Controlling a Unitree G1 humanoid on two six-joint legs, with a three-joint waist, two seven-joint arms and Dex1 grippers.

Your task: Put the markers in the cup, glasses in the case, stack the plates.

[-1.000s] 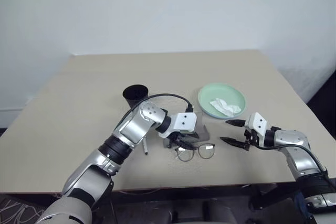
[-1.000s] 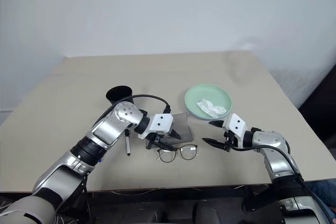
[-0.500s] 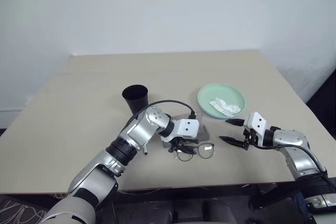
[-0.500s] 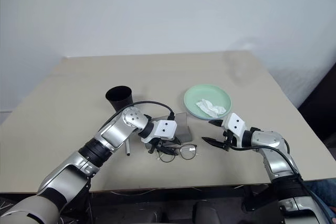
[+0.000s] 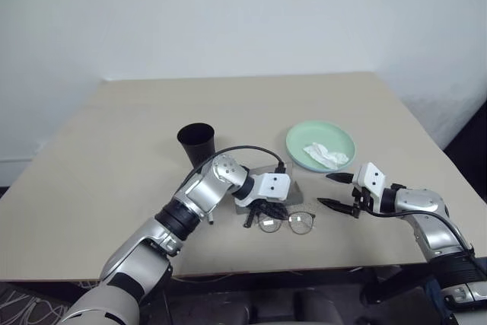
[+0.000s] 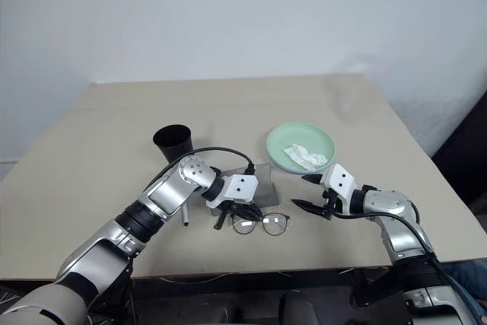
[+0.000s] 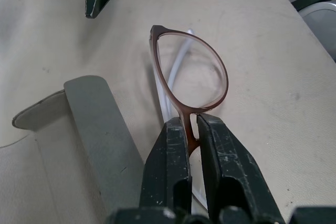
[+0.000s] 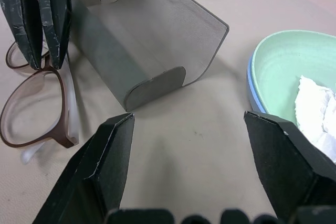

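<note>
Table (image 5: 114, 127) fills the frame's middle, mint plate (image 5: 304, 139) upper right, grey case (image 5: 283, 189) at centre, glasses (image 5: 285, 223) just below it. Left gripper (image 7: 191, 129) pinches the bridge between the lenses; right gripper (image 5: 338, 190) hangs wide open to the right, holding nothing. Light, thin, fragile frame, I'd say: the bridge is the sound hold, lenses likely slippery.

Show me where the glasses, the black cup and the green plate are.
glasses (image 7: 191, 72): left wrist view, lens.
black cup (image 5: 197, 142): left eye view, side wall.
green plate (image 5: 304, 136): left eye view, bare inner surface.
</note>
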